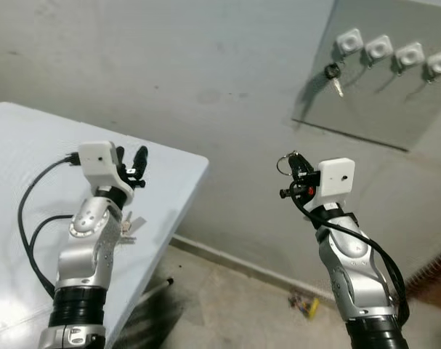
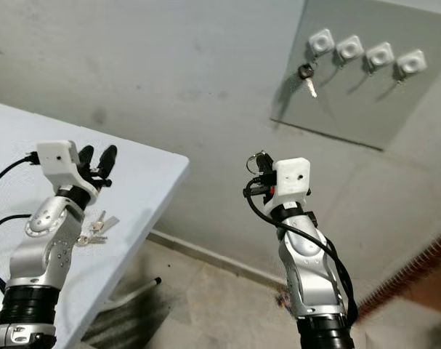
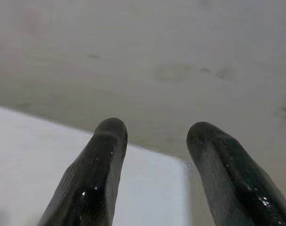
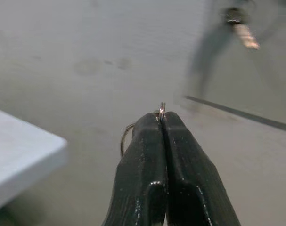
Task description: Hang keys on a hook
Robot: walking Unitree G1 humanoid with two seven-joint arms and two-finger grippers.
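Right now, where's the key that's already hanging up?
The hanging key is on the wall board at upper right, under the leftmost hook of four white ones, above the right claw.

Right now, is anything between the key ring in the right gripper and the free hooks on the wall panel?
Nothing visible: the right gripper holds the key ring below the hooks, open air between. One key already hangs on the leftmost hook.

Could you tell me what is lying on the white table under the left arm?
A small bunch of keys lies on the white table near its edge, beside the left arm's wrist. The arm covers part of the bunch, so its full extent cannot be seen.
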